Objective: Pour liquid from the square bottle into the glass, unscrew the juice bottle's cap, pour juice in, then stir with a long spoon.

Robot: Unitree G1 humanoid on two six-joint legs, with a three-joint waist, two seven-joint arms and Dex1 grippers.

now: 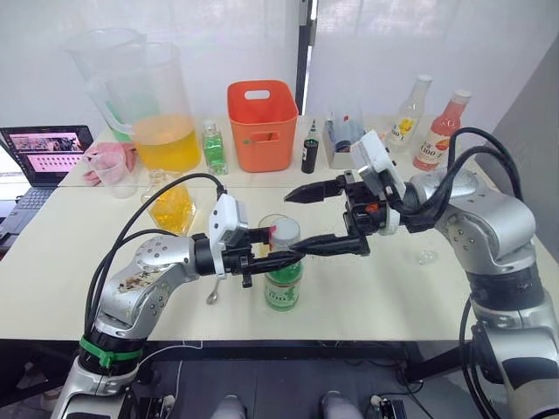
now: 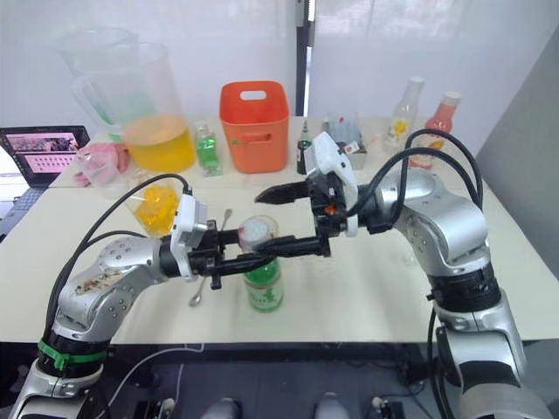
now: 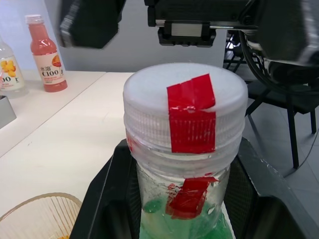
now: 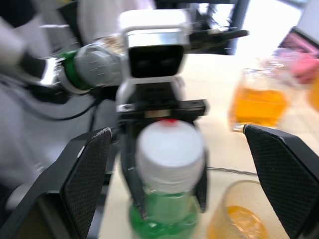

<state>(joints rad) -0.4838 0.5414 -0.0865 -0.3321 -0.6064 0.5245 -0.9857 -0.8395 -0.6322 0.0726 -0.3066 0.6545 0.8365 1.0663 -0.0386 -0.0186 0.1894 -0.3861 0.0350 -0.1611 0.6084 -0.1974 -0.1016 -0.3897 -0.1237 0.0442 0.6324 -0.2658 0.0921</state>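
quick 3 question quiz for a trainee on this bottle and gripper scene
1. True or false: the cap is off the juice bottle.
2. Which gripper clamps the bottle's neck? A left gripper B right gripper
3. Fill in: the strip of tape on the cap is ___.

Key: 1 false, the cap sits on the bottle. 2 A; the right gripper is wide open around the cap. 3 red.

The two eye views look forward and down from the head over the worktop (image 1: pixel 367 305), sharing nearly the same scene. The left wrist view sits very close behind the juice bottle (image 3: pixel 185 199), facing right. The right wrist view faces left, a little farther off, sharing that bottle.
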